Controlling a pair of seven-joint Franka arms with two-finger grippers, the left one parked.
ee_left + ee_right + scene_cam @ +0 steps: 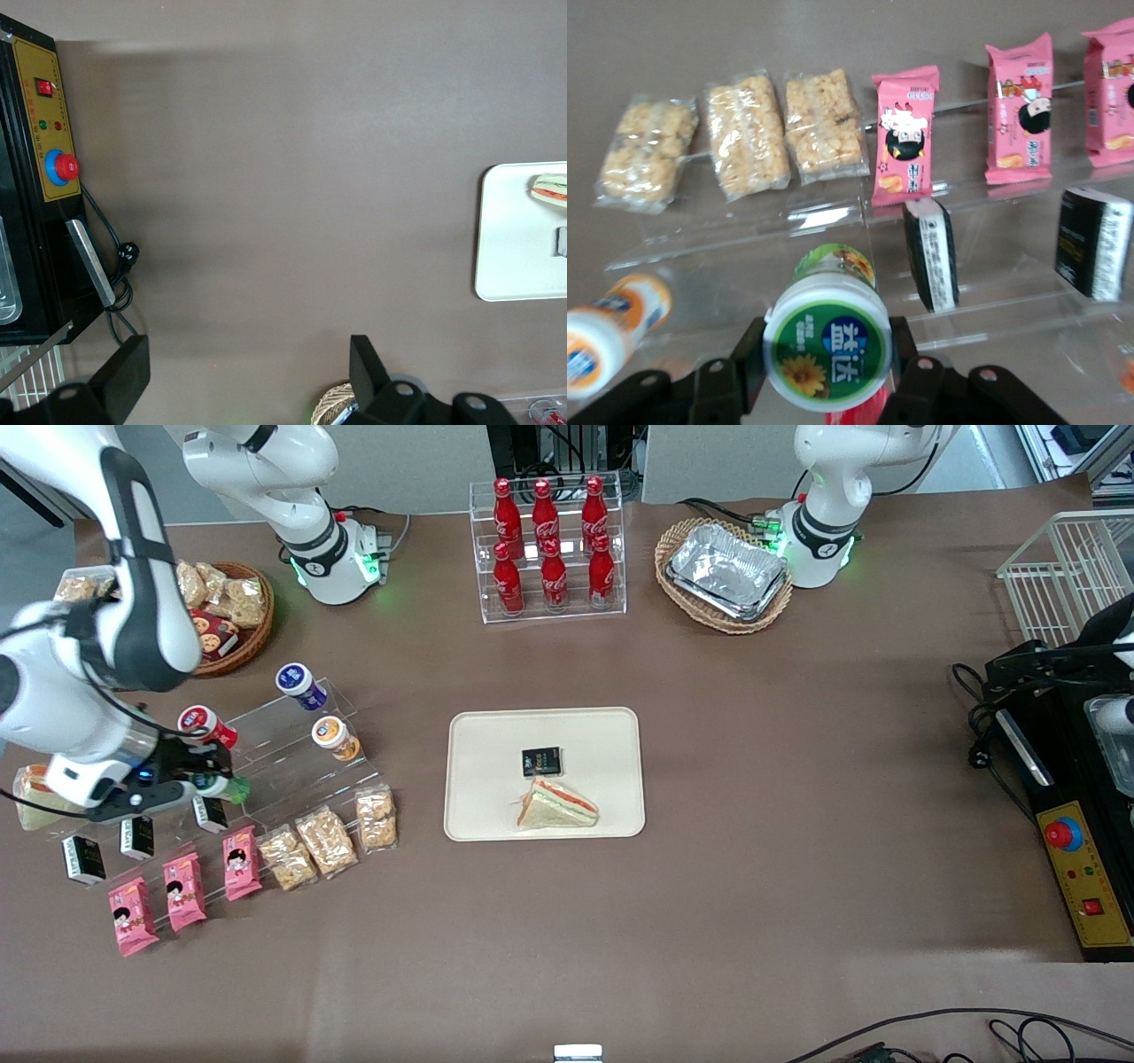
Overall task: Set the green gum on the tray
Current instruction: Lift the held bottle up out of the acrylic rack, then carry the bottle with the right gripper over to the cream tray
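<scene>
Pinching the small green gum bottle with the white round lid just under its lid, the black two-finger gripper holds it over the clear plastic step rack, at nine o'clock from the big flat cream tray. It looks light, hard and slippery, so squeezing its round sides seems best.

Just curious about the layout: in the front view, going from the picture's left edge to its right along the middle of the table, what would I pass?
The robot's hand closed on the green gum → orange bottle → tray → sandwich → black control box.
</scene>
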